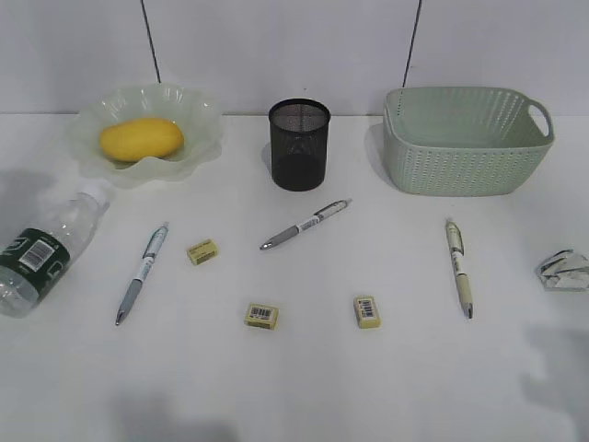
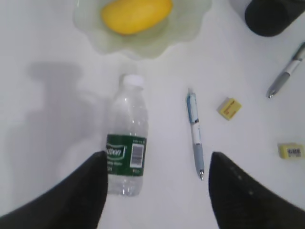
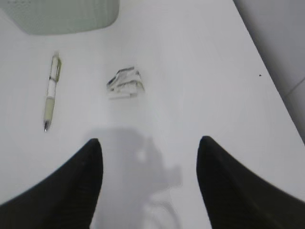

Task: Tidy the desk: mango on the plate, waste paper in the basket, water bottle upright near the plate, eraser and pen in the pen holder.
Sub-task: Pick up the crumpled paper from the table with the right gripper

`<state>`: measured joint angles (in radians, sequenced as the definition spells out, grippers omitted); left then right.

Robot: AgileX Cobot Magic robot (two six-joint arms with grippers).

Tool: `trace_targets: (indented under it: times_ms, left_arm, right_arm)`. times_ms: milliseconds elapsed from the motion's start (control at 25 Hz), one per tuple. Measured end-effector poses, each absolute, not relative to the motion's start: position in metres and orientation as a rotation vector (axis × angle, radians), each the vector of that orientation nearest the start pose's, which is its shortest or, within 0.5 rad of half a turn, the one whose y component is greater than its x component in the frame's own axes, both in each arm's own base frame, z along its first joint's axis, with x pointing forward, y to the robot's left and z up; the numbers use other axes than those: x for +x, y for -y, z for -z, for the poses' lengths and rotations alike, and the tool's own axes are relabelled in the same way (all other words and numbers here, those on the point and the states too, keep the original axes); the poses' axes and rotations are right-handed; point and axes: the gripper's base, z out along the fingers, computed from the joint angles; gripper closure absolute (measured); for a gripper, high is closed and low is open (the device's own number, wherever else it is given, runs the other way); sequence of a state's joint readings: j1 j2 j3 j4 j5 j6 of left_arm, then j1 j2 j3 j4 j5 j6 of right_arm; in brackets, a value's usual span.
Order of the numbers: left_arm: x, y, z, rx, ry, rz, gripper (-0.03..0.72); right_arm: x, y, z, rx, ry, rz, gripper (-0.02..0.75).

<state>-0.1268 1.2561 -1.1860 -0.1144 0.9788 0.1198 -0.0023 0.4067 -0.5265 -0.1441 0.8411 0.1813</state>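
The yellow mango lies on the pale green plate at the back left. In front of it the water bottle lies on its side, cap towards the plate. My left gripper hovers open above the desk, the bottle's base just inside its left finger. The black pen holder stands mid-back and the green basket back right. Three pens and three yellow erasers lie loose. The waste paper sits ahead of my open, empty right gripper.
The white desk ends well to the right of the waste paper, where its edge runs diagonally in the right wrist view. Neither arm shows in the exterior view; only their shadows fall on the front corners.
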Motion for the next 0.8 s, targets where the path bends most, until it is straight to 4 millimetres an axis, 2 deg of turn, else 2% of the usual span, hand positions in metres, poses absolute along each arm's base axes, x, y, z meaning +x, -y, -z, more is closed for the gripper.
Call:
trace_targets:
  times_ms: [240, 360, 600, 800]
  left_arm:
    - [0.179, 0.032, -0.34, 0.254, -2.438, 0.153, 0.188]
    - [0.135, 0.026, -0.335, 0.251, -2.357, 0.153, 0.188]
    - [0.055, 0.016, -0.314, 0.161, -2.238, 0.201, 0.188]
    - [-0.002, 0.009, -0.304, 0.168, -2.137, 0.2, 0.188]
  right_arm:
    - [0.121, 0.008, -0.274, 0.22, -2.369, 0.027, 0.243]
    - [0.147, 0.006, -0.262, 0.241, -2.494, 0.013, 0.243]
    - [0.191, 0.006, -0.256, 0.248, -2.614, 0.02, 0.243]
    - [0.224, 0.004, -0.238, 0.275, -2.723, 0.005, 0.226]
